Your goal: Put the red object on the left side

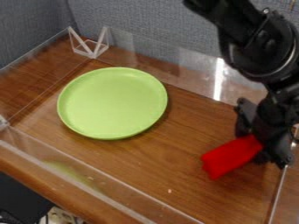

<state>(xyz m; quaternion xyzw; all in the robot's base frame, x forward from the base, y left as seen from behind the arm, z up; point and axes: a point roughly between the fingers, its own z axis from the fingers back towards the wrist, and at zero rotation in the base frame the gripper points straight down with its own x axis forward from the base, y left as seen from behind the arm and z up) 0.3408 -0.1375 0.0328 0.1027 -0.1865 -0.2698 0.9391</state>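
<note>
On red block (232, 157), seemingly no lettering

We see a wooden tabletop (140, 162) with brown, grained boards and a clear, see-through rim (82, 179) along its near edge. Behind it we have a grey, speckled upholstered-looking partition (146, 26), its panels meeting at a corner, and a bright streak of light (219, 79) shining near the back edge.

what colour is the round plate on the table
Lime green plate, plain; the camera view shows it.
</note>
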